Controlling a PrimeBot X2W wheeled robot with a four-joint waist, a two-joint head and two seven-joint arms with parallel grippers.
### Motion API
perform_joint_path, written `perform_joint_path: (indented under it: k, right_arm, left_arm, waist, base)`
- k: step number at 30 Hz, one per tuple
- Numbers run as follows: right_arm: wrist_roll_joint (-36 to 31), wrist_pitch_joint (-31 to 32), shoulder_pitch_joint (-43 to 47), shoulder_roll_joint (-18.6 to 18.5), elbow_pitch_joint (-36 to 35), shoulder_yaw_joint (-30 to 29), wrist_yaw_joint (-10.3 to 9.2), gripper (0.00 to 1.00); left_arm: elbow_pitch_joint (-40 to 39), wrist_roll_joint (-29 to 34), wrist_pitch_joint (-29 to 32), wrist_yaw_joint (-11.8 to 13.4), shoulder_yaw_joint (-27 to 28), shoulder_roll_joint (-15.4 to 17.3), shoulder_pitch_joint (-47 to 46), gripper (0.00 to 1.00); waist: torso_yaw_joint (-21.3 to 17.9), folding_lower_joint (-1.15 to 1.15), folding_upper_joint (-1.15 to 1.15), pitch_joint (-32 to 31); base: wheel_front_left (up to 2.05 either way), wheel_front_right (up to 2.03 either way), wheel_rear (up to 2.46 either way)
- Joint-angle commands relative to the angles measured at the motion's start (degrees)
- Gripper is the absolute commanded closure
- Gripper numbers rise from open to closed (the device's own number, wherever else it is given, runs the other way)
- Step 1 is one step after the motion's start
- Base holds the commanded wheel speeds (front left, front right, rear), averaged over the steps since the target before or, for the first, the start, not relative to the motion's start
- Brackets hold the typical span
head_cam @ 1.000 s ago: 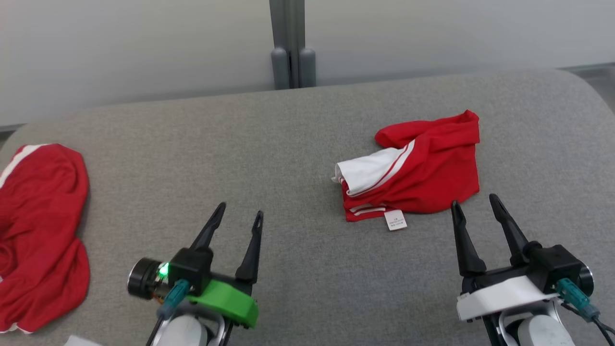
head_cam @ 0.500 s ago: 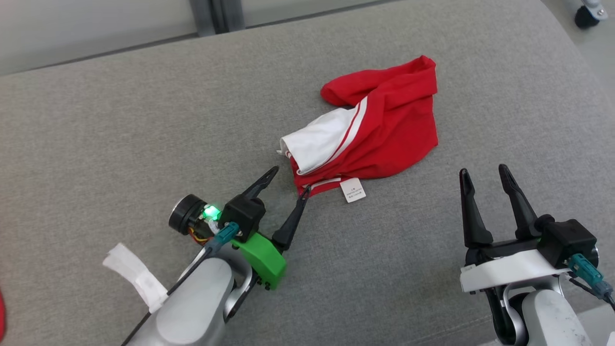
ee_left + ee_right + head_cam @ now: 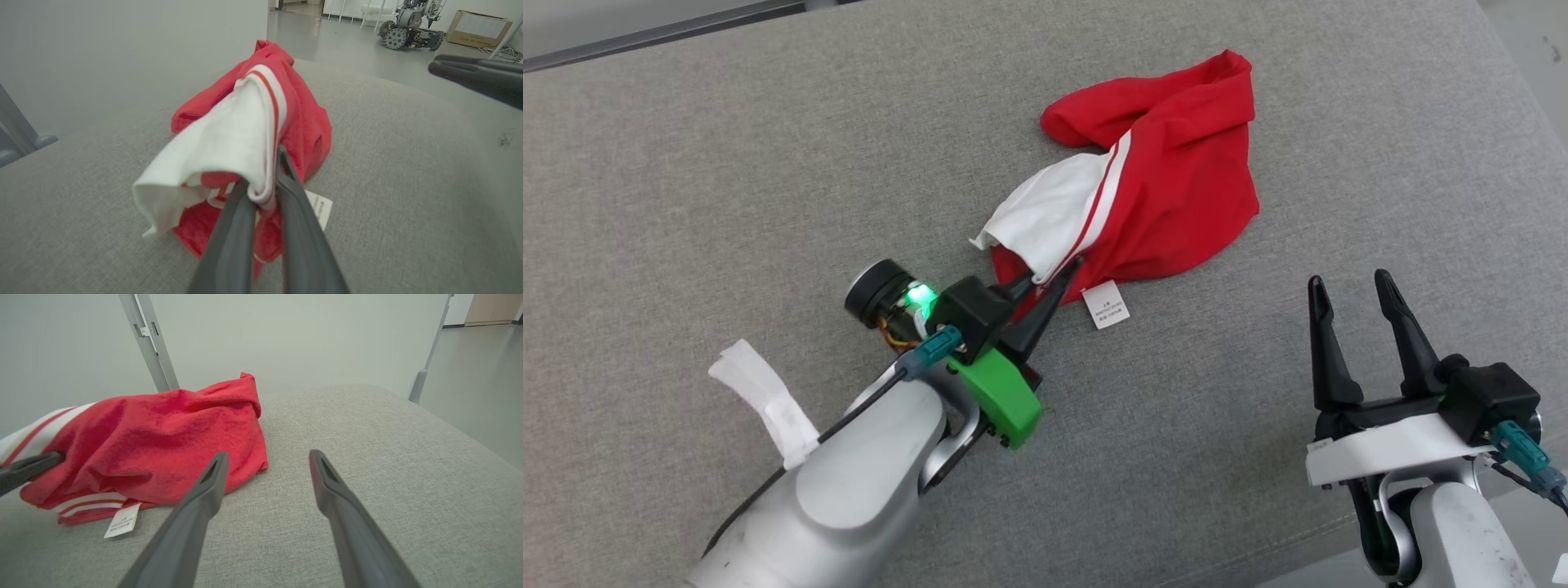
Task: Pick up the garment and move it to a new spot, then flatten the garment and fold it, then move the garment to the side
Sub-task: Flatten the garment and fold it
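The garment (image 3: 1168,180) is a crumpled red piece with a white panel and red-white stripes, lying right of centre on the grey cushion (image 3: 768,163). A white label (image 3: 1106,305) hangs from its near edge. My left gripper (image 3: 1058,273) is shut on the near left edge of the garment (image 3: 245,134), pinching the white striped fold, which is lifted a little. My right gripper (image 3: 1347,282) stands open over bare cushion, just near and right of the garment (image 3: 163,437), with nothing between its fingers (image 3: 212,477).
The cushion's rounded far right corner (image 3: 1486,49) drops to the floor. White tape (image 3: 764,396) is wrapped on my left forearm. In the left wrist view, a wheeled machine (image 3: 412,24) and a cardboard box (image 3: 478,28) stand on the floor beyond the cushion.
My left gripper has reached forward to the garment's near edge and shut on the white fold. The head camera has turned right and down. The right gripper stays open.
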Motion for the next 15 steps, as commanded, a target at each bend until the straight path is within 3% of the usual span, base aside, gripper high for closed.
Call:
perform_joint_path:
  k: [1,7,12,15]
  right_arm:
    - [0.28,-0.18,-0.28,-0.04,0.35,0.56,-0.08,0.00]
    - [0.26,-0.18,0.50,-0.08,1.23,2.52,-0.08,0.00]
    - [0.44,-0.18,0.08,-0.13,1.65,4.21,-0.08,0.00]
    - [0.46,-0.18,0.82,-0.05,1.97,4.45,-0.08,0.00]
  left_arm:
    - [-1.86,-1.85,-0.06,-0.11,-1.59,0.30,-3.06,1.00]
    - [-6.39,-7.89,2.06,-0.10,-11.56,2.74,-19.73,1.00]
    - [-5.34,-10.61,5.62,-0.10,-21.33,5.09,-38.21,1.00]
    - [-2.22,-10.98,5.90,-0.09,-23.65,5.13,-46.72,1.00]
  waist:
    - [1.10,-0.01,0.00,-1.34]
    - [1.03,-0.01,0.00,-4.82]
    - [-2.97,-0.01,0.00,-7.23]
    - [-5.38,-0.01,0.00,-8.19]
  base:
    - [0.00,0.00,0.00]
    - [0.00,0.00,0.00]
    - [0.00,0.00,0.00]
    - [0.00,0.00,0.00]
